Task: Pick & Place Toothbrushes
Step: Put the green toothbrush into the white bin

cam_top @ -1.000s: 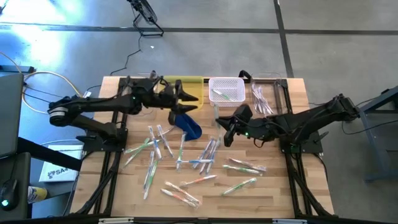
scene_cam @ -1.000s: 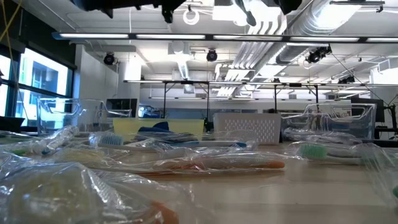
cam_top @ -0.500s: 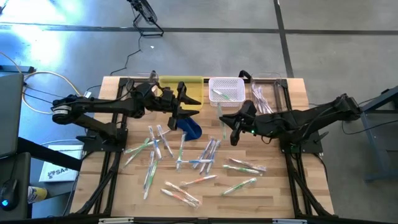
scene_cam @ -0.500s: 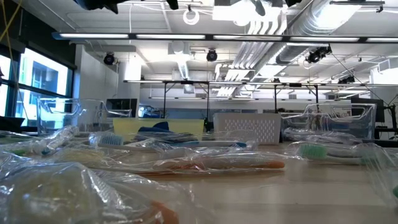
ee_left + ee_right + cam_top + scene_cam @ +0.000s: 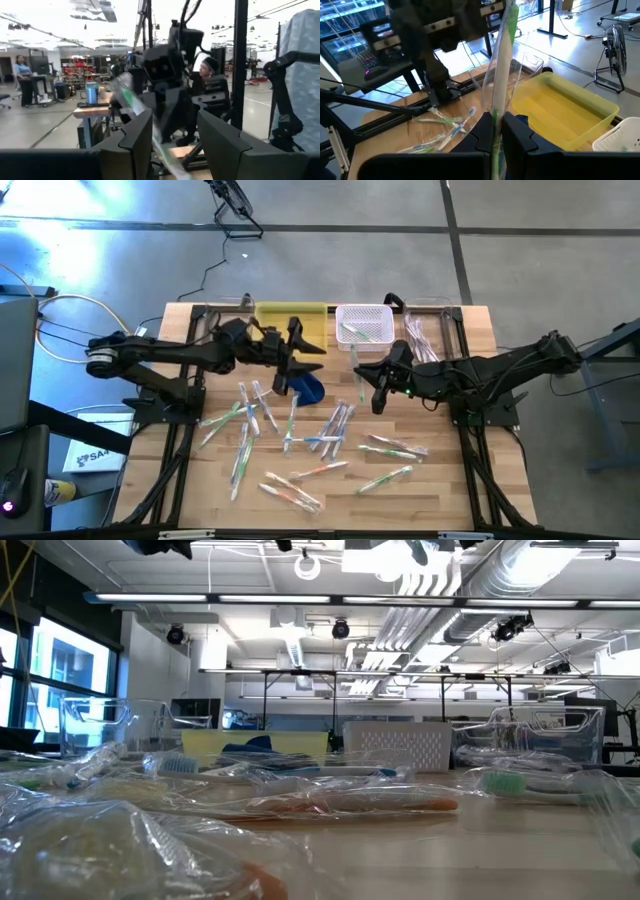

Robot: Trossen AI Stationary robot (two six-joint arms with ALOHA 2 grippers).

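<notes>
Toothbrushes (image 5: 300, 430), roughly two dozen in clear wrappers, lie scattered across the wooden tabletop (image 5: 440, 490); the exact count cannot be told. Four bins stand along the 12 o'clock edge: one yellow bin (image 5: 295, 315), one white basket (image 5: 364, 323) holding one brush, two clear bins (image 5: 425, 330). One dark blue pouch (image 5: 305, 383) lies at centre. Right gripper (image 5: 374, 393), at 3 o'clock of the pouch, has jaws closed on a green-accented wrapped toothbrush (image 5: 502, 65), shown plainly only in its wrist view. Left gripper (image 5: 300, 360), at the pouch's 11 o'clock, has jaws apart. Writing on a white box off the table is partly readable.
</notes>
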